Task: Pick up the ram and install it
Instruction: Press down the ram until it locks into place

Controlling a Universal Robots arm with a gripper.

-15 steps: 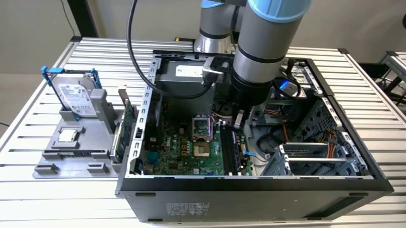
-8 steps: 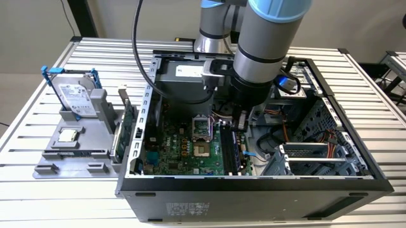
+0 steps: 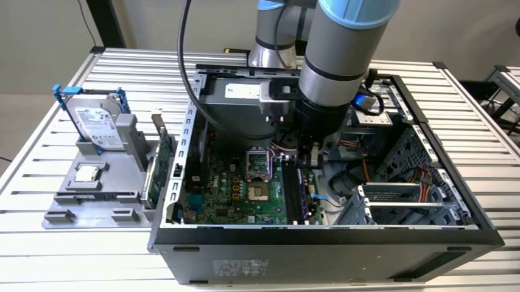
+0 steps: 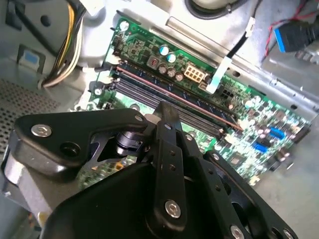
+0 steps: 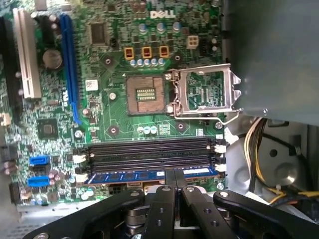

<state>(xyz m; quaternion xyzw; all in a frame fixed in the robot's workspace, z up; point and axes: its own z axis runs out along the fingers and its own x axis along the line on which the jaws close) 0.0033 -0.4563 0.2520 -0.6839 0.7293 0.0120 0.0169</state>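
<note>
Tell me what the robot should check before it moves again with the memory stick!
1. Ram in a slot: ok. The ram lies along the motherboard slot nearest the gripper.
2. Gripper position: ok. The gripper sits over the ram's middle.
3. Fingers: ok. They are shut together, tips clear above the ram's top edge.
4. Ram pushed fully down: cannot tell.
5. White latches snapped closed: cannot tell.
6. Yellow wires clear of the slots: ok, they lie off to the side.
</note>
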